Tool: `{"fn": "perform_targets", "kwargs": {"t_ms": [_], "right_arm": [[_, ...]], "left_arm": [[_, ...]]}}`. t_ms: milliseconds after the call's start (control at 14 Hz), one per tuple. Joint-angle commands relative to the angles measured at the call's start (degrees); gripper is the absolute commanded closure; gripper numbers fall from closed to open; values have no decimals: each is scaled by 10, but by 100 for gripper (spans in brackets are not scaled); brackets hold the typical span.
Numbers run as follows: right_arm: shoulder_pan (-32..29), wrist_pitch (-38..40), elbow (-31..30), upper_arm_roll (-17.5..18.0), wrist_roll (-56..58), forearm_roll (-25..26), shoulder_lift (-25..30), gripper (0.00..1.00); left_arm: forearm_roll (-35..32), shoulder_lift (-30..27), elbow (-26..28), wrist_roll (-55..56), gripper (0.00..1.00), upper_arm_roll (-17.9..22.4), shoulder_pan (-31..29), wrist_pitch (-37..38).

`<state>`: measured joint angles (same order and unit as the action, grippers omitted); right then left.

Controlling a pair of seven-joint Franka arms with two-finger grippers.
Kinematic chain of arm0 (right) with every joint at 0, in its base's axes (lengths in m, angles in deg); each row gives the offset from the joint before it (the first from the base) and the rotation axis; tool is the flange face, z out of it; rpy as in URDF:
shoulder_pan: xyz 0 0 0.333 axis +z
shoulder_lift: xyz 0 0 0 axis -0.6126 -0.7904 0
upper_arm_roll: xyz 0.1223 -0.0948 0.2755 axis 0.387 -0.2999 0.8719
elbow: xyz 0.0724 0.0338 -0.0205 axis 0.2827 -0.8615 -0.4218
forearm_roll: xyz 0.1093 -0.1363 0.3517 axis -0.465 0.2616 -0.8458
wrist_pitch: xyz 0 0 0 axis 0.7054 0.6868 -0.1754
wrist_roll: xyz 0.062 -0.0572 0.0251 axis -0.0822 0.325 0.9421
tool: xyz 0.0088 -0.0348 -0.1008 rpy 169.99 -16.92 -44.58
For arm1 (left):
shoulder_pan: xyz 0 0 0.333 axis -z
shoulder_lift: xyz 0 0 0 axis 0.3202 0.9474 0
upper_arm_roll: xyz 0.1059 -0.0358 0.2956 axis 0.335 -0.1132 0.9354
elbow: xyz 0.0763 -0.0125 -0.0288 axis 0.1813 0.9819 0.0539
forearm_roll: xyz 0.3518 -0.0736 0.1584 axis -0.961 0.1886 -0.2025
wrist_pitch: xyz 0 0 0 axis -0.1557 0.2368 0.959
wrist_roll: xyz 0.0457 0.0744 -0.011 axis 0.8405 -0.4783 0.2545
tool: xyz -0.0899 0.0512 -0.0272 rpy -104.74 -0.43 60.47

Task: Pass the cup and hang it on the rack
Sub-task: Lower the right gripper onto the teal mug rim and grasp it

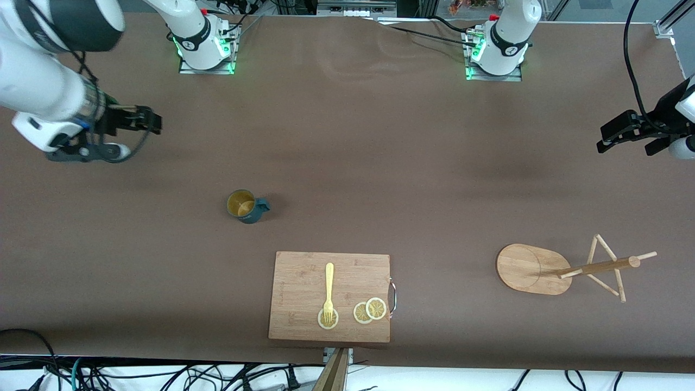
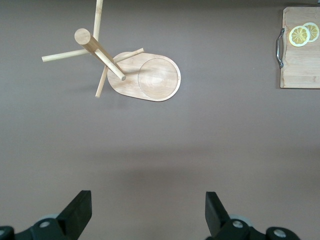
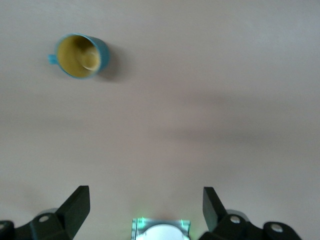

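Note:
The dark teal cup stands upright on the brown table, tan inside showing, handle toward the left arm's end; it also shows in the right wrist view. The wooden rack stands toward the left arm's end, with its oval base, post and pegs; it also shows in the left wrist view. My right gripper is open and empty, up over the table at the right arm's end, away from the cup. My left gripper is open and empty, over the table at the left arm's end.
A wooden cutting board with a metal handle lies near the front edge, bearing a yellow fork and lemon slices. Both arm bases stand along the table's edge farthest from the front camera.

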<state>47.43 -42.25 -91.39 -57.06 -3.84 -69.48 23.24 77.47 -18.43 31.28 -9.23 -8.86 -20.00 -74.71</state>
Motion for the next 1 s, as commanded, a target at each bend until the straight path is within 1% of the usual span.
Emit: {"fn": "perform_targets", "kwargs": {"t_ms": [0, 72, 143, 215, 358, 430, 502, 645, 717, 788, 931], "right_arm": [[24, -57, 11, -2, -6, 1, -53, 0], [29, -82, 8, -2, -5, 1, -74, 0], [34, -116, -8, -2, -6, 1, -86, 0], [34, -167, -38, -2, -10, 0, -90, 0], [34, -288, -111, -2, -74, 0, -92, 0], [34, -346, -140, -2, -98, 0, -98, 0], [34, -384, -154, -2, -110, 1, -108, 0], [34, -420, -150, -2, -110, 1, -132, 0], [35, -460, -150, -2, -117, 0, -150, 1], [35, -482, -153, -2, -118, 0, -166, 1], [35, -484, -149, -2, -117, 1, -179, 1]], "left_arm": [[-2, 6, -15, -9, 0, 4, 4, 7], [-2, 6, -15, -9, 0, 4, 4, 7], [-2, 6, -16, -9, 0, 4, 4, 7], [-2, 6, -16, -9, 0, 4, 5, 7], [-2, 6, -16, -9, 0, 4, 5, 7], [-2, 6, -16, -9, 0, 4, 5, 7], [-2, 6, -16, -9, 0, 4, 5, 7], [-2, 6, -25, -6, 0, 4, 9, 7], [-2, 7, -27, -5, 0, 3, 11, 7], [-2, 7, -27, -5, 0, 3, 11, 7], [-2, 7, -27, -7, 0, 3, 9, 10]]}}
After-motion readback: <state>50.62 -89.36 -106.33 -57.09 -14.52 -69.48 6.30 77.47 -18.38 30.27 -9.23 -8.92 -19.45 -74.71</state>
